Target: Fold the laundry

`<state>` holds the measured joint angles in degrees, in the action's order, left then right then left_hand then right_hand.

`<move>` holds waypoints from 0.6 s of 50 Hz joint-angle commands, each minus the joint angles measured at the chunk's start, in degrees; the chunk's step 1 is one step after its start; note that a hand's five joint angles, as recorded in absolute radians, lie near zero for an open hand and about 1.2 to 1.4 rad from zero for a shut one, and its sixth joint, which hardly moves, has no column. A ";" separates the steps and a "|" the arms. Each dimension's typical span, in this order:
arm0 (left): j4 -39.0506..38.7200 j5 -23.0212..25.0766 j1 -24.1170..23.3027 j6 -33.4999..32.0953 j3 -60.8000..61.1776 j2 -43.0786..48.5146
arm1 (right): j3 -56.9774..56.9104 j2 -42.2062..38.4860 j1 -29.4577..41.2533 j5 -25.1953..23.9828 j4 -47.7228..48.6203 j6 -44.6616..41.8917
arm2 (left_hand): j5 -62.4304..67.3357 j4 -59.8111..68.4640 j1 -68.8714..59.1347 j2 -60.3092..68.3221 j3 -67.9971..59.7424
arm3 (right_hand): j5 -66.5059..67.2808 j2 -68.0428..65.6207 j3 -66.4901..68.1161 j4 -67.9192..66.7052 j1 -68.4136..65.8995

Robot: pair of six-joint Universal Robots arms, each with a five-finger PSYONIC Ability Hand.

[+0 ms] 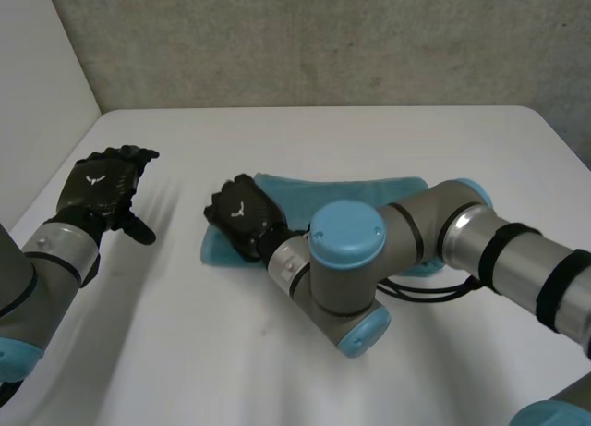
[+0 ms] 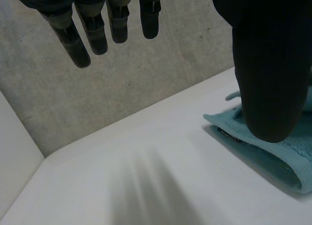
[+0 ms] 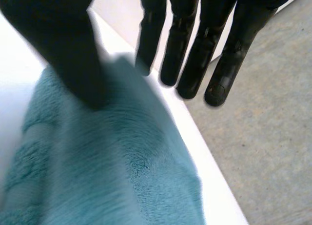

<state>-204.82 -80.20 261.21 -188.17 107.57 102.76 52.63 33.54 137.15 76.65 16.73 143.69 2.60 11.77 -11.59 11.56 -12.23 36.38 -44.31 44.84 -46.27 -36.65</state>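
A teal towel [image 1: 369, 188] lies folded into a band in the middle of the white table [image 1: 305, 135]. My right hand [image 1: 242, 215] hovers over its left end, fingers [image 3: 195, 49] straight and spread away from the thumb. Nothing is pinched between them, and the towel [image 3: 107, 176] lies under the palm. My left hand [image 1: 97, 188] is held above bare table well to the left of the towel, open. Its fingers [image 2: 97, 30] are straight, and the towel's end [image 2: 287, 152] shows past its thumb.
A grey wall [image 1: 323, 38] runs behind the table's far edge. A white panel [image 1: 37, 84] stands along the table's left side. My right arm [image 1: 443, 241] stretches across the towel's near edge. Bare table lies in front and to the left.
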 commanded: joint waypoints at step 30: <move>10.06 -5.41 -16.78 -2.29 -21.36 13.26 | 41.41 24.38 -33.44 4.99 0.41 15.58 | -1.21 -0.38 0.19 -0.17 0.84 | 33.62 -35.69 35.16 -33.73 -43.35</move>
<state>-194.54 -85.53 243.45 -190.60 82.76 118.73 95.01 58.51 103.91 79.16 16.54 164.86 2.60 11.77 -11.59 11.56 -12.23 54.85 -67.00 67.10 -67.44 -54.08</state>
